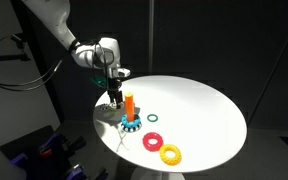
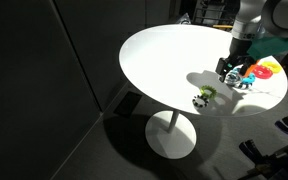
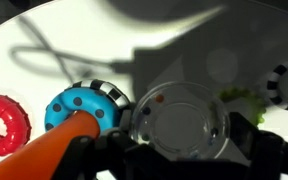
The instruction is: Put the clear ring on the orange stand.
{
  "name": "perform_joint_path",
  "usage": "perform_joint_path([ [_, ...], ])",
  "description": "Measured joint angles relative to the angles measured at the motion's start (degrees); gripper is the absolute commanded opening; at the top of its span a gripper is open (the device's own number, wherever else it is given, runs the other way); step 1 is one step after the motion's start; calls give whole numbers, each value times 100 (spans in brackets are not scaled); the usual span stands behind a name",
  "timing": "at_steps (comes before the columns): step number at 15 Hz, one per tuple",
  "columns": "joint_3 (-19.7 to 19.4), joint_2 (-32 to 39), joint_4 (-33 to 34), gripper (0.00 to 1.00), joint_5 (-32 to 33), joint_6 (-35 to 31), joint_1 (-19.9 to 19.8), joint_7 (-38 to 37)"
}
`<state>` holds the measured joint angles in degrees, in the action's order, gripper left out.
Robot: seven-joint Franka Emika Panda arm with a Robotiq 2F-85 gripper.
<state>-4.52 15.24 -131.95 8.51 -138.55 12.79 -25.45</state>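
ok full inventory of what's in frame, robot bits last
table: 1, white, round, carries the rest
orange stand: 1, orange peg with a dotted blue ring over a black-white base, near the table edge
clear ring: 1, see-through, in the claw, next to the stand
thin green ring: 1, flat on the table by the stand
red ring: 1, red, flat on the table
yellow ring: 1, yellow, next to the red ring
striped thing: 1, black-white, next to a green toothed ring
arm: 1, white, reaching over the table
claw: 1, dark, beside the stand
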Motion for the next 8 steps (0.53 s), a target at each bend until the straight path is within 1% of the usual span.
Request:
perform_joint_path([
  [3,53,-177,179,69,119,410,-2,-33],
  [8,168,-463,404,69,134,948,-41,-35],
])
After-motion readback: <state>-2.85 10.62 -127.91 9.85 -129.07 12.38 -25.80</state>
